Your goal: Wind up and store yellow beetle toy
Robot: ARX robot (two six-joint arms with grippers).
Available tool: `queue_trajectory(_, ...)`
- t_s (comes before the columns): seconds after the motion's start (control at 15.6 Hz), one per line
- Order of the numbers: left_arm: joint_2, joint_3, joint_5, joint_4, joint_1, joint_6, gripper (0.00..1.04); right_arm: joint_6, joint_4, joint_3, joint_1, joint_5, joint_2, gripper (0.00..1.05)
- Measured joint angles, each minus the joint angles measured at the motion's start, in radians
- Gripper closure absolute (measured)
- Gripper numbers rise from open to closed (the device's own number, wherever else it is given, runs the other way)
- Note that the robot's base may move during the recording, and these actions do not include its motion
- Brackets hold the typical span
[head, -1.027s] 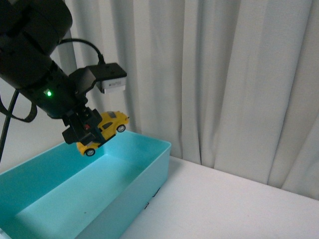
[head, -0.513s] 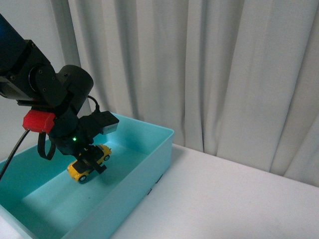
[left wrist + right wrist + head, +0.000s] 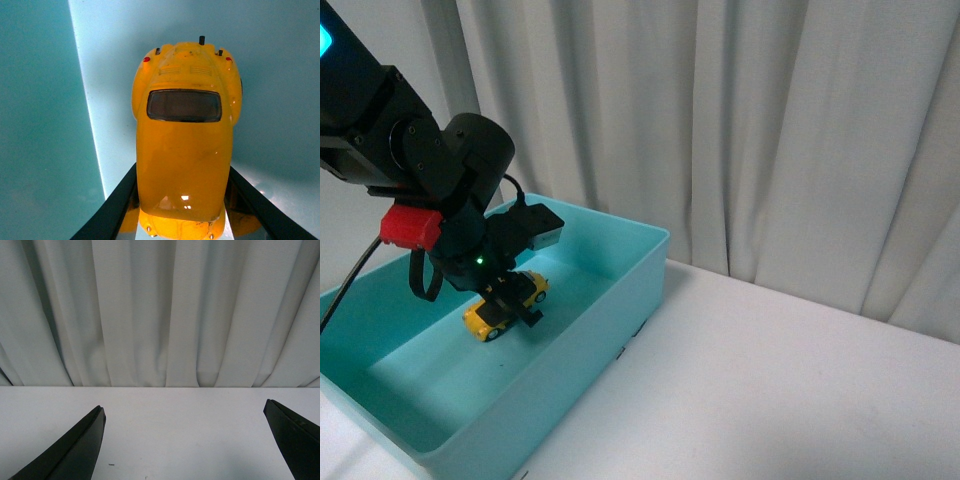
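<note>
The left gripper (image 3: 510,305) has carried the yellow beetle toy (image 3: 480,321) down from above the rim into the teal bin (image 3: 640,283), which sits at 8 o'clock in the front view. The toy has a glossy yellow shell and dark windows. It lies along the 8-to-2 o'clock line, clamped by its sides low over the bin floor. The right gripper (image 3: 185,440) is spread wide above the white table (image 3: 180,410).

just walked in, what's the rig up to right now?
The left gripper is shut on the yellow beetle toy, gripping its sides, and holds it low inside the teal bin. Whether the wheels touch the bin floor is unclear. It has not been released. The right gripper is open and empty over the white table, facing the curtain.
</note>
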State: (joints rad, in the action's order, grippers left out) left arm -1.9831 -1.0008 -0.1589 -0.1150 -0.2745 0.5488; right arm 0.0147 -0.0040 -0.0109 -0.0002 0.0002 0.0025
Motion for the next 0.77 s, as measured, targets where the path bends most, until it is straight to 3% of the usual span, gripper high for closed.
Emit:
queue_trajectory(0.32,0.007,0.024,0.033,-0.018,0.007,-0.018,0.06,0.000,0.000,0.000,0.000,0.000,0.000,0.07)
queue_trajectory(0.77,0.195,0.036,0.172,-0.051,0.052,-0.033,0.07,0.000,0.000,0.000,0.000,0.000,0.000,0.07)
